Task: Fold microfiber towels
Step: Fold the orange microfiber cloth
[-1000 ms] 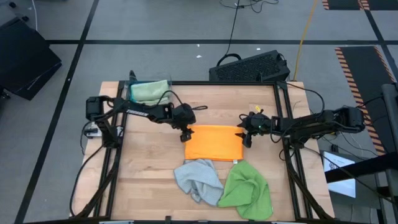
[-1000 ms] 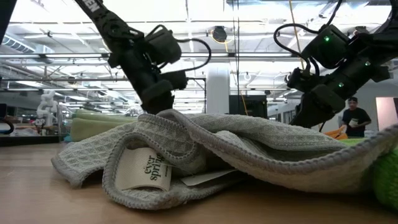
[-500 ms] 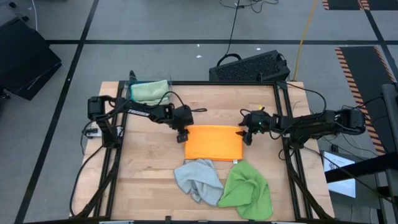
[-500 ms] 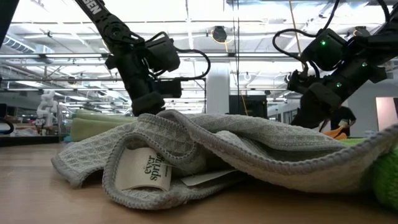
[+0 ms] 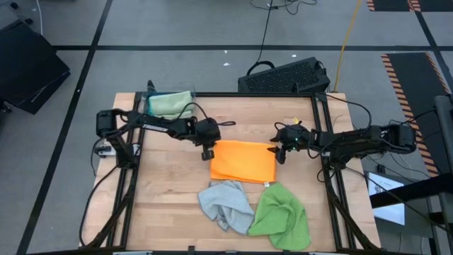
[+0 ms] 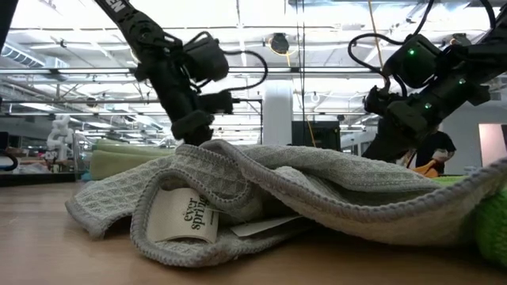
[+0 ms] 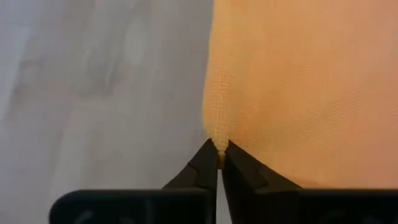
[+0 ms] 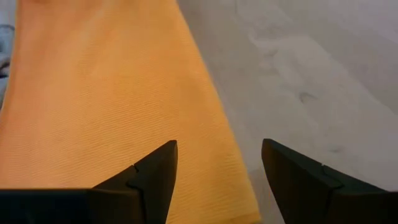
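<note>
Left hand (image 7: 219, 155) has just pinched shut on the orange towel's (image 5: 243, 161) far-left corner while the right hand (image 8: 217, 168) hangs open over the far-right corner, so a fold looks imminent.

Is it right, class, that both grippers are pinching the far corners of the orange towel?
Not quite. Only the left gripper is shut on the orange towel, pinching its edge, as the left wrist view shows. The right gripper stands open over the towel's edge, as the right wrist view shows.
</note>
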Robot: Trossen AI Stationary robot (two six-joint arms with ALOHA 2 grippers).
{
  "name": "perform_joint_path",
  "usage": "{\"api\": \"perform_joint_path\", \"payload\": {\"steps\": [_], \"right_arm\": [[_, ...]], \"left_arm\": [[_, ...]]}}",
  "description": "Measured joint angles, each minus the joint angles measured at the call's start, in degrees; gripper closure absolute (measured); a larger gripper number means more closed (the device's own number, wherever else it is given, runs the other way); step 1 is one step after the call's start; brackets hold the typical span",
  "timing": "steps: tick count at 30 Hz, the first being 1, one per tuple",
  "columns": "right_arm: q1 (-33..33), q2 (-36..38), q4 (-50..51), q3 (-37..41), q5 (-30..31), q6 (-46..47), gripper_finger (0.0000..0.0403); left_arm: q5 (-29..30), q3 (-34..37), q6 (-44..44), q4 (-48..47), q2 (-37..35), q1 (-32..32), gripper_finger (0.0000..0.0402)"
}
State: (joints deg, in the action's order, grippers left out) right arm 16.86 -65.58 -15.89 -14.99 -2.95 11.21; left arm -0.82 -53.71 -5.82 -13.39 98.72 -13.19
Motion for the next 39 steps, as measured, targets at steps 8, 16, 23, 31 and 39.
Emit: {"api": "perform_joint_path", "payload": {"steps": [8, 16, 23, 31, 39], "right_arm": [[0.1, 1.6, 3.3, 0.0, -0.3, 0.0, 0.0179], [1.5, -2.7, 1.7, 0.0, -3.3, -1.2, 0.0179], [1.5, -8.6, -3.7, 0.0, -6.3, -1.4, 0.0237], [1.6, -12.4, -8.0, -0.1, -6.1, -4.9, 0.0389], [3.6, -5.4, -6.9, -1.0, 3.2, -11.0, 0.0393]], "left_arm": [[5.6, 0.0, -1.6, -0.8, -3.9, 2.4, 0.0393], [7.3, 0.0, -0.5, -1.5, -4.0, 2.5, 0.0396], [7.0, 0.0, 0.0, -1.5, -3.5, 2.9, 0.0391], [10.9, 0.0, -0.2, -1.9, -3.6, 2.9, 0.039], [14.2, 0.0, -3.3, 1.9, -4.8, 0.2, 0.0394]]}}
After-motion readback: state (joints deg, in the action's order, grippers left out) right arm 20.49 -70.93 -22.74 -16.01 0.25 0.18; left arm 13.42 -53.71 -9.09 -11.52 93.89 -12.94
